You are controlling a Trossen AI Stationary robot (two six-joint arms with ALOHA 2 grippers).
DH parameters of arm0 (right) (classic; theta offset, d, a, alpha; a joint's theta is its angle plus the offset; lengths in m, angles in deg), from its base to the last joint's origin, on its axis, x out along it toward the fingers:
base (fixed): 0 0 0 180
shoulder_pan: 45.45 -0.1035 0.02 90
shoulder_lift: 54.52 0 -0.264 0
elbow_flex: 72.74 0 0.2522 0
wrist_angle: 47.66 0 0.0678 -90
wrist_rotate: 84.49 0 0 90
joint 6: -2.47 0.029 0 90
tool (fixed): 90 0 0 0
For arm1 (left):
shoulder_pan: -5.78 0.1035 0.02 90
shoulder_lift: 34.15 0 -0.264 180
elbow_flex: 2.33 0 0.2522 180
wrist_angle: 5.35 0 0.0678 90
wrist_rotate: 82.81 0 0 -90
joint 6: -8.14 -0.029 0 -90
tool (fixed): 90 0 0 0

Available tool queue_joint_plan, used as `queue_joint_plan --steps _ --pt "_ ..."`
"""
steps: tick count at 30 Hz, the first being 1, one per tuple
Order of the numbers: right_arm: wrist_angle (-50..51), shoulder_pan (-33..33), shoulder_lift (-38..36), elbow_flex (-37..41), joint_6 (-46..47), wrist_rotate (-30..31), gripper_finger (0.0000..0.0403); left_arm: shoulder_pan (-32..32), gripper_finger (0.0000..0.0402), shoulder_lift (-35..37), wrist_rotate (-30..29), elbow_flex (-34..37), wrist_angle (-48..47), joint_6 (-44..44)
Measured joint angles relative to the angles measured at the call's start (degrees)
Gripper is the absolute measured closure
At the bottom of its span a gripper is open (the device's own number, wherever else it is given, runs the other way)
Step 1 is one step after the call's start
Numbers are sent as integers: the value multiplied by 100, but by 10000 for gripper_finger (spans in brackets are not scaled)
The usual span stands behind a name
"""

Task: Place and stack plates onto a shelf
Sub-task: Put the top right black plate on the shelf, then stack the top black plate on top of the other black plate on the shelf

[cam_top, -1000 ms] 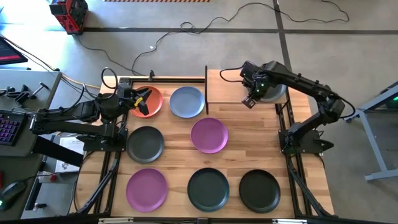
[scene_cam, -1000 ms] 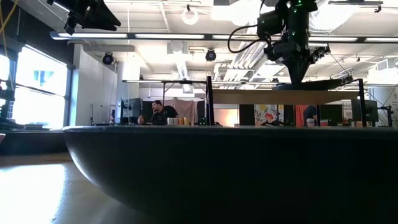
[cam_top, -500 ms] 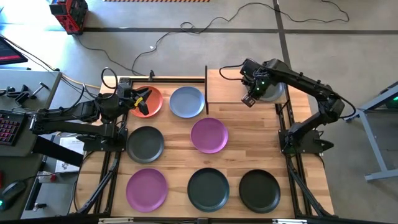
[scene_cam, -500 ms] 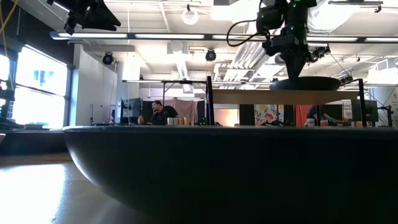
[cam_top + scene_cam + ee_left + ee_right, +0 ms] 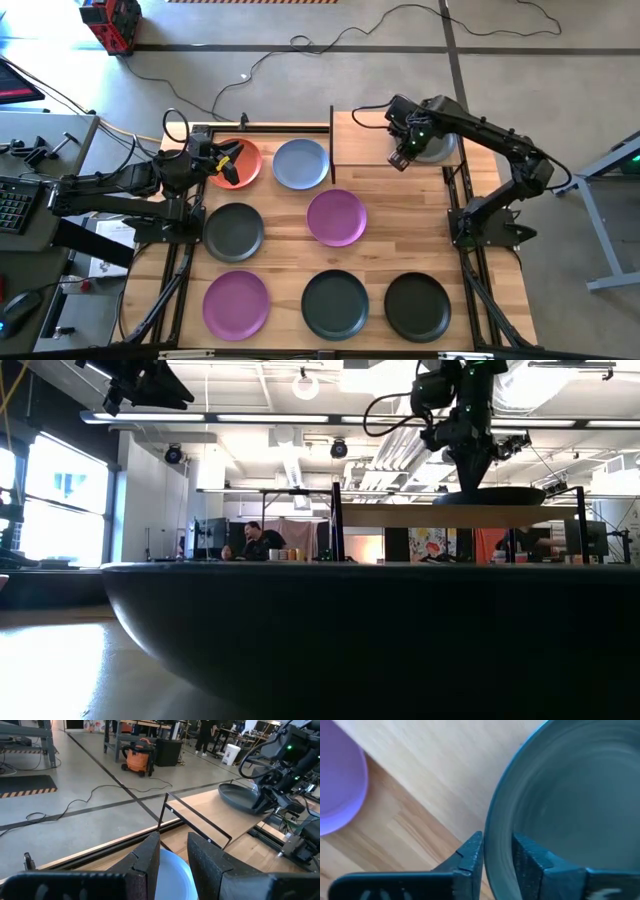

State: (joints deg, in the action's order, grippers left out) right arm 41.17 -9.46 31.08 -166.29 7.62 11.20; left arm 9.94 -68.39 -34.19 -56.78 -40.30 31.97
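shelf (image 5: 372, 140) at table's (image 5: 400, 230) far right, one plate (image 5: 440, 148) on its right end, two plates (image 5: 300, 163) left of shelf, two plates (image 5: 336, 217) mid-table, three plates (image 5: 335, 303) along near edge

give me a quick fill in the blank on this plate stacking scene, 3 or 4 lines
1. The dark grey plate at the right gripper rests on the ____.
2. The left gripper hovers over the ____ plate.
3. The pale blue plate lies between the orange plate and the ____.
4. The number of purple plates on the table is ____.

Missing words: shelf; orange; shelf; two
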Motion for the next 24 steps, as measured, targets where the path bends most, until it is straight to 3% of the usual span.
queue_joint_plan --steps 11,18,24 --pt "260 -283 -18 -827 374 -99 323 -1 314 0 13 0 2 0" --pt "15 -989 -22 -1030 899 -2002 323 -2 314 0 214 0 2 0" --pt "-566 -2089 -22 -818 942 -2058 323 0 314 2 529 0 -51 -2"
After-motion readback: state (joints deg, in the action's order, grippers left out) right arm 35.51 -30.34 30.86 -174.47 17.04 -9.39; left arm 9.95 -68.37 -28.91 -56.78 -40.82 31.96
